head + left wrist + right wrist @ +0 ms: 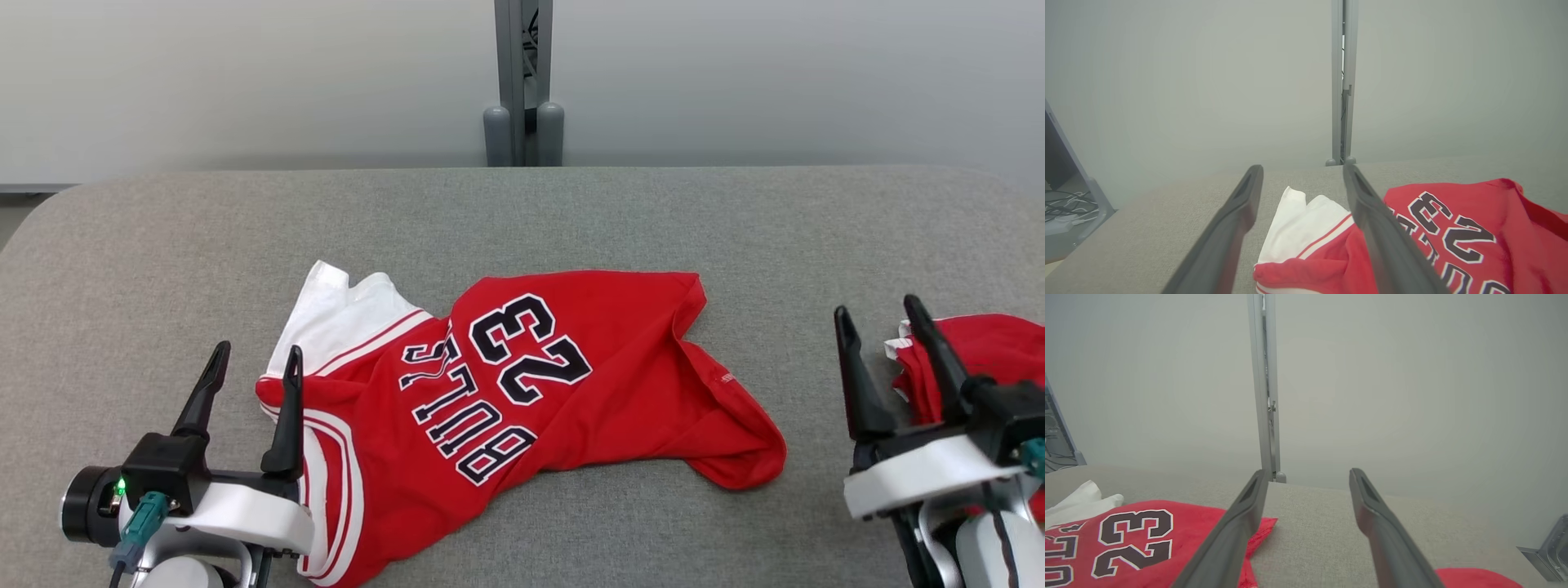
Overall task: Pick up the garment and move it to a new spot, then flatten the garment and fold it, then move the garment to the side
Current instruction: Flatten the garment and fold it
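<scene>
My left gripper [257, 351] stands wide open and empty at the jersey [522, 384] edge, probably staged for flattening. The jersey lies rumpled on the table [571, 220]. My right gripper [877, 309] gapes empty too, beside another red cloth [996, 351].

Soft, even light, faint shadows; head view sharp, both wrist views hazy and pale.

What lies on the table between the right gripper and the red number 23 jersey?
Nothing: the head view shows a bare stretch of grey table between the right gripper and the jersey.
</scene>
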Robot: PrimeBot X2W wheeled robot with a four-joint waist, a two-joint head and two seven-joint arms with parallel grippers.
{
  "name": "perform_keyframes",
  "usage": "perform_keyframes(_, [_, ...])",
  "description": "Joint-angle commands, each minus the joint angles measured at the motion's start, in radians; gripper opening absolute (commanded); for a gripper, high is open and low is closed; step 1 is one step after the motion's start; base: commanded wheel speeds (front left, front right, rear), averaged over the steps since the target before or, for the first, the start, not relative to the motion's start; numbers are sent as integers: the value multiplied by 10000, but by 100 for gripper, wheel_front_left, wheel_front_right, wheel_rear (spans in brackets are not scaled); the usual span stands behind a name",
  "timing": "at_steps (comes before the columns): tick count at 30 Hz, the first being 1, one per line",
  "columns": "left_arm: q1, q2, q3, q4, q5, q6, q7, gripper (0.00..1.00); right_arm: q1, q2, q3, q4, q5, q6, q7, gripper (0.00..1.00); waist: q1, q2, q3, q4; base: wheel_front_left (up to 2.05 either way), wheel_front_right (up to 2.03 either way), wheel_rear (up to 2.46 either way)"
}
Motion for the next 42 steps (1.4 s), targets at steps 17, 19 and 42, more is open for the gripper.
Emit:
perform_keyframes(17, [746,412,112,-780,-60,379,465,100,2727,784,-296,-3078,-598,2,1477,100,0,0,-468,-174,0,0,0])
perform_keyframes(19, [746,427,90,-833,-49,402,491,100,2724,798,-287,-3101,-620,2,1501,100,0,0,-470,-162,0,0,0])
perform_keyframes(42, [1202,892,-1980,-133,-271,-772,4240,100,2209,834,-75,-3250,-468,2,1559,100,0,0,460,195,0,0,0])
